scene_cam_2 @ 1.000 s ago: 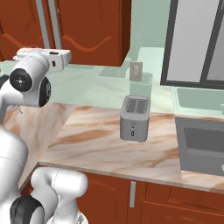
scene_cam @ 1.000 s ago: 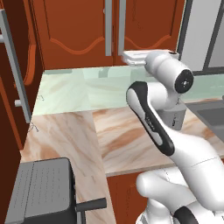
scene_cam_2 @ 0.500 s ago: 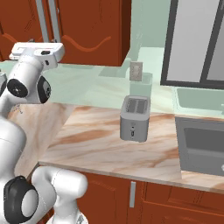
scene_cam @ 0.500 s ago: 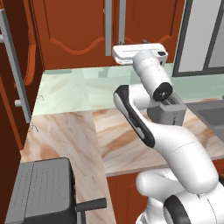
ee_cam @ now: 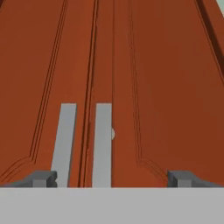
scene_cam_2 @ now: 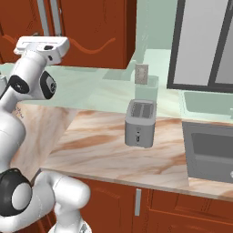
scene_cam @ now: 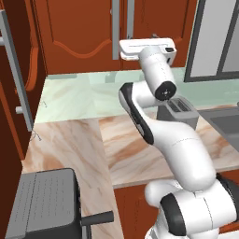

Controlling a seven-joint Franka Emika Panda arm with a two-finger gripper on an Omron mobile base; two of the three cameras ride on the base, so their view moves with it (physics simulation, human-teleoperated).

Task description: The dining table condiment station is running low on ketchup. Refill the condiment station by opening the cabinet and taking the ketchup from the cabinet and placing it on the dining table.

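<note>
You're facing the cabinet (ee_cam: 131,65), doors shut, ketchup presumably inside. Gripper (ee_cam: 113,177) jaws are spread wide, nothing held. The 2 vertical handles (ee_cam: 103,144) are sitting left of jaw centre, so you're needing a leftward shift.

Surface: I see a marble surface (scene_cam_2: 104,154) veined in brown, L-shaped, running under the wall cabinets.
Toaster: I make out a grey toaster (scene_cam_2: 140,123) standing upright on the surface, well left of the sink.
Sink: a grey basin (scene_cam_2: 214,152) is set into the surface at my right.
Left corner: a dark grey appliance (scene_cam: 42,205) sits there.
</note>
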